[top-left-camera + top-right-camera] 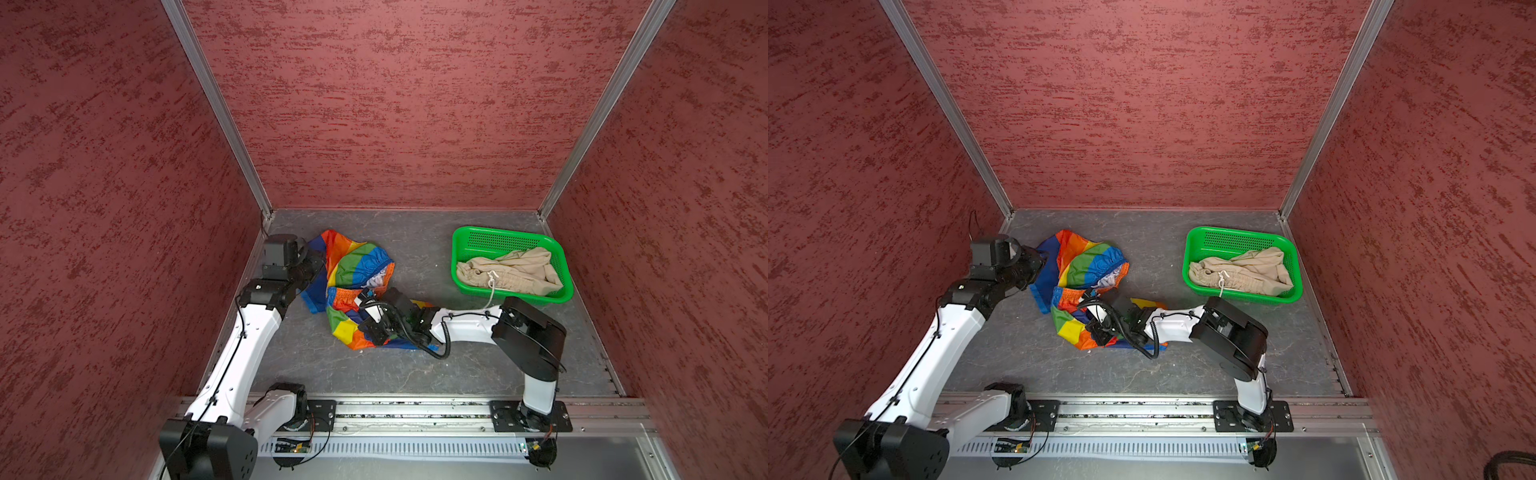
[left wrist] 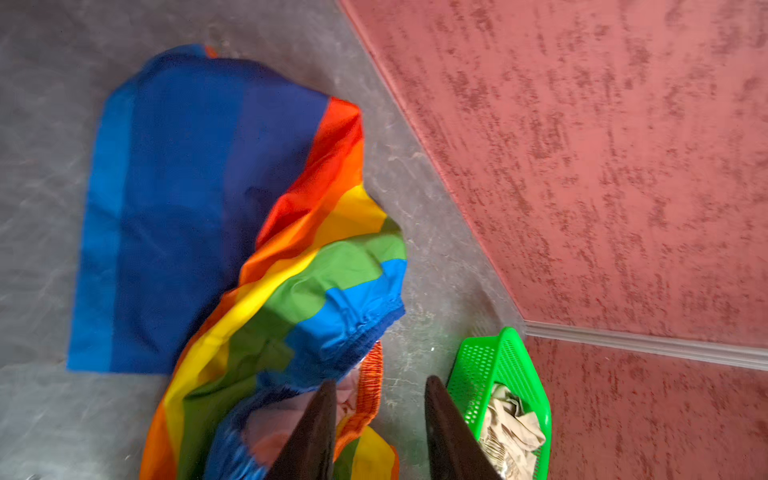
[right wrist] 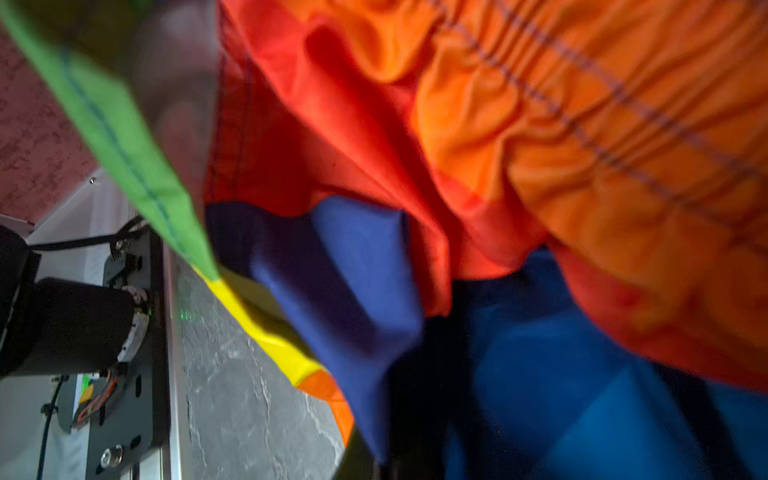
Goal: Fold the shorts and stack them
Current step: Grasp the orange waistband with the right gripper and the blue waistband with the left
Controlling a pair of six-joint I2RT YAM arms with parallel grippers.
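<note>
The rainbow-striped shorts (image 1: 353,266) (image 1: 1088,262) lie crumpled on the grey floor, left of the middle. My left gripper (image 2: 380,386) is open high above their blue left part, with bare floor showing between its fingers. In both top views it (image 1: 320,270) sits at the garment's left edge. My right gripper (image 1: 365,296) (image 1: 1090,297) reaches across from the right and is shut on the rainbow shorts (image 3: 540,145). Bunched fabric hides its fingers in the right wrist view. The beige shorts (image 1: 511,270) (image 1: 1241,270) (image 2: 511,432) lie heaped in the basket, their white drawstring hanging over its front rim.
The green perforated basket (image 1: 498,232) (image 1: 1233,230) (image 2: 498,353) stands at the back right near the wall. Red textured walls close in the back and both sides. A metal rail (image 1: 415,411) with both arm bases runs along the front edge.
</note>
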